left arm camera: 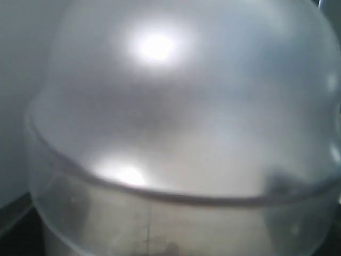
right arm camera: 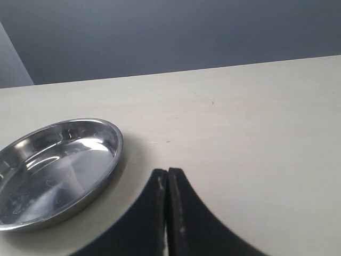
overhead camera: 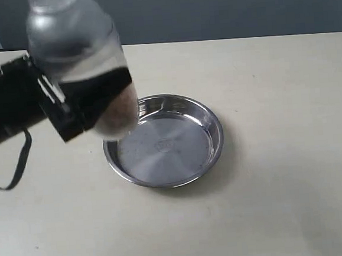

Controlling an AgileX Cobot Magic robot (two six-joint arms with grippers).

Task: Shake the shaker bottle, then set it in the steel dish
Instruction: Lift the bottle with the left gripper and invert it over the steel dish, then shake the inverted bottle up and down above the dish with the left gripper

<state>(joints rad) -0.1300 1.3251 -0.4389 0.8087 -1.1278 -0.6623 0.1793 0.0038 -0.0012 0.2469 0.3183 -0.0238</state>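
While left gripper (overhead camera: 100, 95) clasps the shaker bottle (overhead camera: 72, 35), brown grains (overhead camera: 121, 111) inside, steel dish (overhead camera: 166, 143) nearby, right gripper (right arm camera: 168, 173) closed.

Left arm (overhead camera: 10, 111) jaws clamped on shaker bottle (overhead camera: 76, 52), blurred, upright, raised off counter (overhead camera: 283, 202) over steel dish (overhead camera: 215, 130) rim nearest counter's left edge. Brown grains (overhead camera: 122, 110) in bottle base.
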